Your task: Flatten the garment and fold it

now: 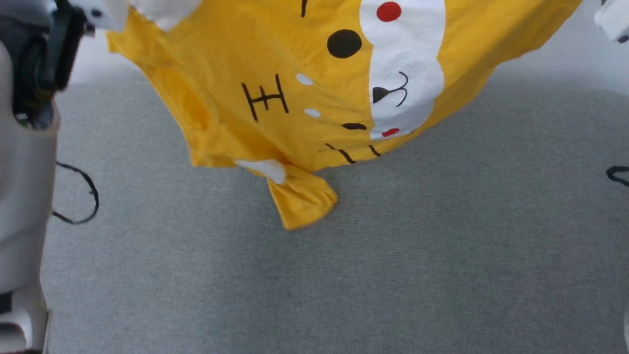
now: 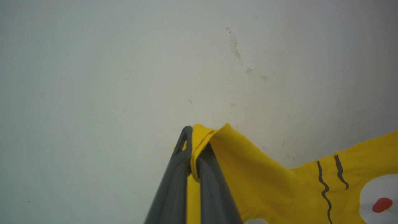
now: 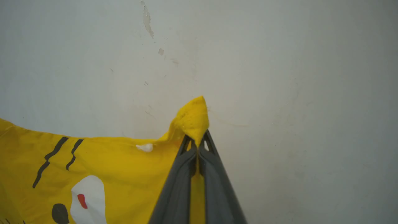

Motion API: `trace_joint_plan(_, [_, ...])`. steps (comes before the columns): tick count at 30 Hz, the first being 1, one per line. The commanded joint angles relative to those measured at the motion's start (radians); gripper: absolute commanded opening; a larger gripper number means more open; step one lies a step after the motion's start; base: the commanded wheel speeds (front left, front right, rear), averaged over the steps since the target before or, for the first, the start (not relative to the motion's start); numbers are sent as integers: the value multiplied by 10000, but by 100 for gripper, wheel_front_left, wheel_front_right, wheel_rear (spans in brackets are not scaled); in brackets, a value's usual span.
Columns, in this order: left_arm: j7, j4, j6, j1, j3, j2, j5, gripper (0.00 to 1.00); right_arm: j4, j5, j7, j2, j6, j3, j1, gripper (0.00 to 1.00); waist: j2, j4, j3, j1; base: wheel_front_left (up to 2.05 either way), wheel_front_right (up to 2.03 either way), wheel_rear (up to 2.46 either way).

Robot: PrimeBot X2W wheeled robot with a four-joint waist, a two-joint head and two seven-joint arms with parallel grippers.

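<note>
The garment (image 1: 314,88), a bright yellow T-shirt with a cartoon face print, hangs in the air above the grey surface, printed side toward the head camera. Its lowest folded corner hangs well above the surface, in the upper middle of the head view. In the left wrist view my left gripper (image 2: 193,140) is shut on a yellow edge of the garment (image 2: 255,174). The right wrist view shows my right gripper (image 3: 196,141) shut on another corner of the garment (image 3: 108,168), a yellow tip poking past the fingertips. The cloth stretches between the two grips.
A grey fabric-covered surface (image 1: 393,255) lies under the shirt. Thin black cables (image 1: 83,196) curl at its left and right edges. My pale left arm (image 1: 24,172) fills the left border. A plain white wall (image 2: 124,77) with small scuffs stands ahead.
</note>
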Motion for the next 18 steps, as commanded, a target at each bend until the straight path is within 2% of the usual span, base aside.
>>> trace_joint_plan(1, [105, 226, -76, -410, -34, -44, 31, 0, 54, 13, 112, 69, -9, 23, -248, 0, 1, -345, -300, 3, 0, 0, 0])
trace_joint_plan(5, [379, 905, -117, -1569, -73, -154, 60, 0, 234, 20, 557, 199, -9, 174, -850, 0, 1, -545, -72, 3, 0, 0, 0])
trace_joint_plan(11, [523, 1783, -21, -3258, -186, -251, 422, 0, 807, -94, 1102, 550, -9, 182, -2000, 0, 1, -923, 940, 3, 0, 0, 0])
trace_joint_plan(15, [176, 2298, 92, -4476, -381, -270, 1005, 0, 1353, -341, 1234, 851, -9, -12, -2860, 0, 1, -1143, 1974, 3, 0, 0, 0])
trace_joint_plan(18, [-472, 2749, 81, -5579, -577, -216, 1584, 0, 1677, -628, 996, 947, -9, 34, -3653, 0, 1, -1336, 2863, 3, 0, 0, 0])
